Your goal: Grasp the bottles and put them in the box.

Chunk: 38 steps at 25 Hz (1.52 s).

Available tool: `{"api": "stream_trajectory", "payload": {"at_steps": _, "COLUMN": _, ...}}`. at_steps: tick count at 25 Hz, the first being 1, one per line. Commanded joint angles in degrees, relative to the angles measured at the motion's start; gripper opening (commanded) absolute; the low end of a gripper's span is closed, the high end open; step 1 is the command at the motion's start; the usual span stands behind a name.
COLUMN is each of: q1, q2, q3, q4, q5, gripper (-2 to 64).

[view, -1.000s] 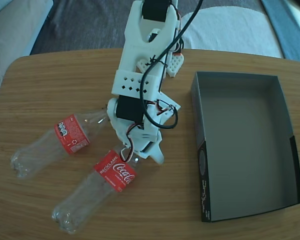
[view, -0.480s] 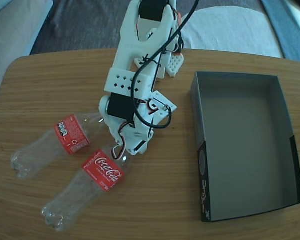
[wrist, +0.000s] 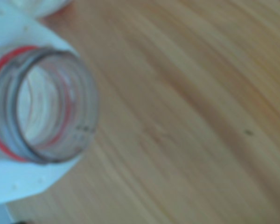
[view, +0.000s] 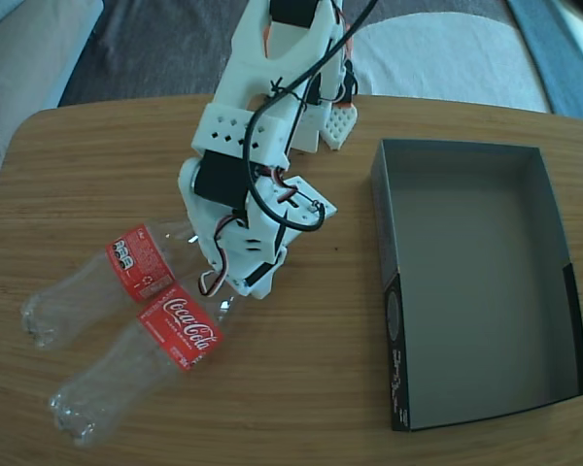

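White claw (view: 235, 291) down at neck of nearer Coca-Cola bottle (view: 136, 364), mid-table in fixed view. Fingers about a quarter open. Wrist view, blurred: uncapped bottle mouth (wrist: 43, 105) with red neck ring sits against white gripper plastic (wrist: 18, 184) at left edge, wood grain filling the rest. Neck is clamped.

Left to right in fixed view: second Coca-Cola bottle (view: 87, 286) lying on its side, base toward left table edge, neck running under the arm. Just beside it, nearer bottle, also on its side, red labels touching or nearly so, base toward lower left. White arm (view: 257, 146) with black cables reaching in from top centre. Cardboard box (view: 387, 291) well apart at right, grey inside, black outer wall with white markings. Both bottles outside box, on wooden table (view: 301, 388).
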Motion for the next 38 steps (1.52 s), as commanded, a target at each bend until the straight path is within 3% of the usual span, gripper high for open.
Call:
{"api": "stream_trajectory", "payload": {"at_steps": 1, "q1": 0.97, "q2": 5.89, "q3": -3.16, "q4": -0.70, "q5": 0.70, "gripper": 7.6}}
{"api": "stream_trajectory", "payload": {"at_steps": 9, "q1": 0.97, "q2": 12.22, "q3": -8.61, "q4": -0.26, "q5": 4.75, "gripper": 8.3}}
{"api": "stream_trajectory", "payload": {"at_steps": 19, "q1": -0.18, "q2": 12.57, "q3": -15.47, "q4": 0.26, "q5": 6.94, "gripper": 7.7}}
{"api": "stream_trajectory", "payload": {"at_steps": 38, "q1": -7.38, "q2": 11.60, "q3": -33.57, "q4": 26.54, "q5": 5.62, "gripper": 8.4}}
